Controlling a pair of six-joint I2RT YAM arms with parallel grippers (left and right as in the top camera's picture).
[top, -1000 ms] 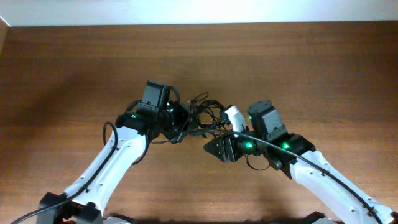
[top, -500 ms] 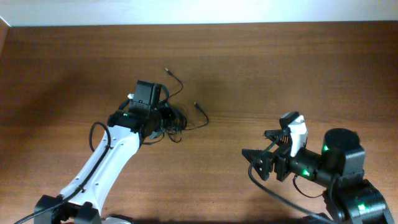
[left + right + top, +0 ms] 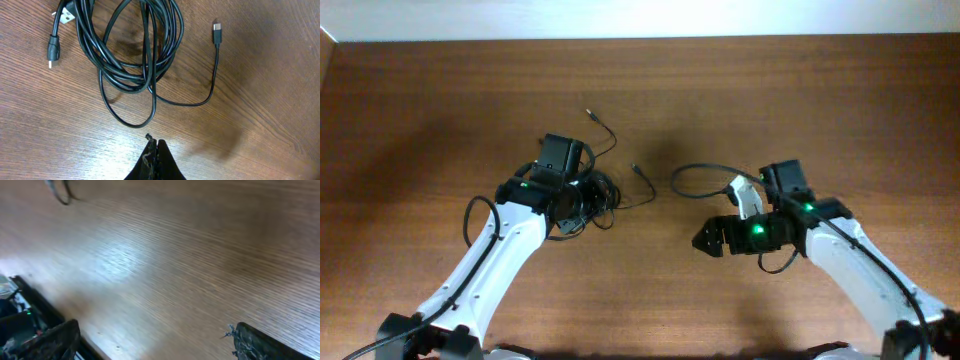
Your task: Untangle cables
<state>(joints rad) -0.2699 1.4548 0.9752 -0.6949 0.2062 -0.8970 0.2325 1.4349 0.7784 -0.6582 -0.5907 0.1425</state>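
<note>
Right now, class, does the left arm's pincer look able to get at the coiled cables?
Probably yes. The left pincer hangs shut a little above the cables, with nothing on top of the coil; it would have to open first.

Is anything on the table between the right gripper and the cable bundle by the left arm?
Nothing visible: only bare table lies between the open right gripper and the cables. A thin black loop behind that gripper lies off that path.
</note>
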